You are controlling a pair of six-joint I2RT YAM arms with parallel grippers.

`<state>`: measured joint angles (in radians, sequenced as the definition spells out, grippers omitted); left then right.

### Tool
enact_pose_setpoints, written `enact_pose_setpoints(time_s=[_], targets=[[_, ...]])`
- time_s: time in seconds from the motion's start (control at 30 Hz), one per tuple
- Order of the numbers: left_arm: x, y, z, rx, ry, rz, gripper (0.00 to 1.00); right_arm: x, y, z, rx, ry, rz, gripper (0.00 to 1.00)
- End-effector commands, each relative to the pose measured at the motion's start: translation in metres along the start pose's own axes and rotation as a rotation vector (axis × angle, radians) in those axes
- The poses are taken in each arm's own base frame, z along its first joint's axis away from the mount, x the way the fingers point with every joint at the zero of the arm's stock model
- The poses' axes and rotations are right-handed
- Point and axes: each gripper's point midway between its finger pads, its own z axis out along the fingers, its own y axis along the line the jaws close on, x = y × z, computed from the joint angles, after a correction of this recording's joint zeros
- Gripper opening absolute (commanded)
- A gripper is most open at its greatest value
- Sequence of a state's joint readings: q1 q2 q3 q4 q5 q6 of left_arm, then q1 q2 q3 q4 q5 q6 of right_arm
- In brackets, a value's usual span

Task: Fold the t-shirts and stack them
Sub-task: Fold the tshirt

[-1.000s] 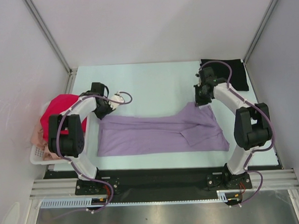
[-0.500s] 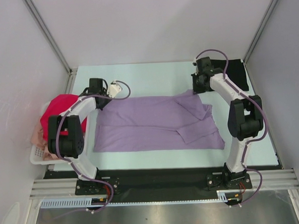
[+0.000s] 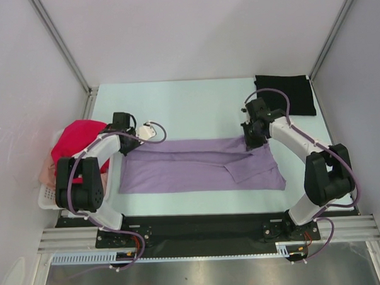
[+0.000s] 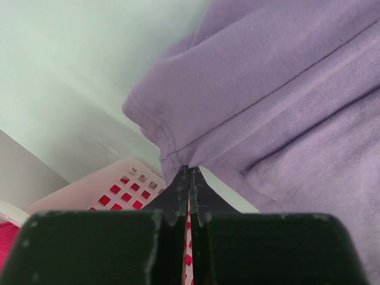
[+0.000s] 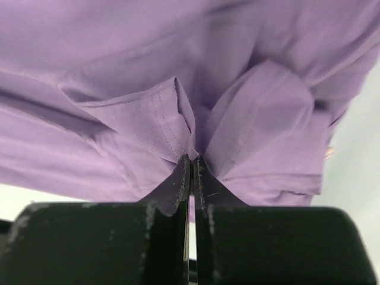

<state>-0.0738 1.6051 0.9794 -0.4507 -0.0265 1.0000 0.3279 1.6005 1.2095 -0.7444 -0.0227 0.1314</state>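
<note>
A lavender t-shirt [image 3: 197, 170] lies as a long band across the middle of the table, its far edge doubled over. My left gripper [image 3: 128, 145] is shut on the shirt's far left corner; in the left wrist view the gripper [image 4: 189, 172] pinches the hem of the lavender cloth [image 4: 285, 89]. My right gripper [image 3: 252, 141] is shut on the far right edge; in the right wrist view the gripper [image 5: 191, 159] bunches the lavender cloth [image 5: 148, 53] at its tips. A black t-shirt [image 3: 284, 94], folded square, lies at the back right.
A white basket [image 3: 47, 198] stands off the table's left edge and holds a magenta-red t-shirt [image 3: 79, 138] and a peach-pink one [image 3: 49, 171]. The basket's rim [image 4: 113, 187] shows just below the left fingers. Pale green table [image 3: 195, 111] lies behind the lavender shirt.
Both grippers first carried the shirt's far edge toward the back, then brought it forward toward the near side. The lavender shirt is now a narrower band.
</note>
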Motion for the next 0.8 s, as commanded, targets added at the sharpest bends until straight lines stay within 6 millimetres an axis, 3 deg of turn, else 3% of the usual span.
enact_pose_setpoints(time_s=[0.0,0.07,0.1,0.13,0.23,0.27,0.37,0.47,0.53,0.6,0.63,0.67,0.73,0.77], targets=[[0.008,0.002,0.0,0.008,0.035,0.025,0.0,0.014,0.013,-0.003,-0.057,0.018,0.02,0.0],[0.006,0.006,-0.001,0.008,0.033,0.024,0.11,0.015,0.028,-0.002,-0.097,0.011,-0.001,0.0],[0.006,0.005,-0.002,0.018,0.039,0.021,0.28,0.017,0.034,-0.002,-0.114,0.012,-0.008,0.03],[0.002,0.01,-0.005,0.013,0.03,0.017,0.58,0.019,0.045,-0.002,-0.17,0.016,-0.016,0.05],[-0.014,0.015,-0.019,0.026,-0.04,-0.007,0.78,0.04,0.071,-0.003,-0.281,0.074,-0.069,0.19],[-0.02,0.01,-0.023,0.06,-0.073,-0.015,0.8,0.053,0.077,-0.005,-0.304,0.114,-0.085,0.3],[-0.043,0.016,-0.038,0.073,-0.155,-0.052,0.82,0.068,0.082,-0.014,-0.347,0.157,-0.113,0.5],[-0.073,0.017,-0.054,0.108,-0.253,-0.093,0.83,0.056,0.075,-0.034,-0.349,0.062,-0.073,0.54],[-0.106,0.011,-0.067,0.128,-0.345,-0.076,0.8,0.034,0.052,-0.039,-0.34,-0.039,0.051,0.52],[-0.142,-0.004,-0.079,0.148,-0.427,-0.047,0.78,0.019,0.028,-0.049,-0.297,-0.126,0.193,0.45],[-0.158,-0.011,-0.085,0.16,-0.456,-0.026,0.73,0.014,-0.003,-0.045,-0.208,-0.168,0.28,0.43],[-0.183,-0.033,-0.093,0.198,-0.49,0.025,0.71,0.011,-0.015,-0.043,-0.168,-0.187,0.32,0.42],[-0.209,-0.059,-0.093,0.235,-0.512,0.085,0.69,0.003,-0.037,-0.037,-0.113,-0.221,0.382,0.41],[-0.228,-0.088,-0.096,0.272,-0.531,0.152,0.69,0.0,-0.041,-0.034,-0.099,-0.226,0.385,0.46]])
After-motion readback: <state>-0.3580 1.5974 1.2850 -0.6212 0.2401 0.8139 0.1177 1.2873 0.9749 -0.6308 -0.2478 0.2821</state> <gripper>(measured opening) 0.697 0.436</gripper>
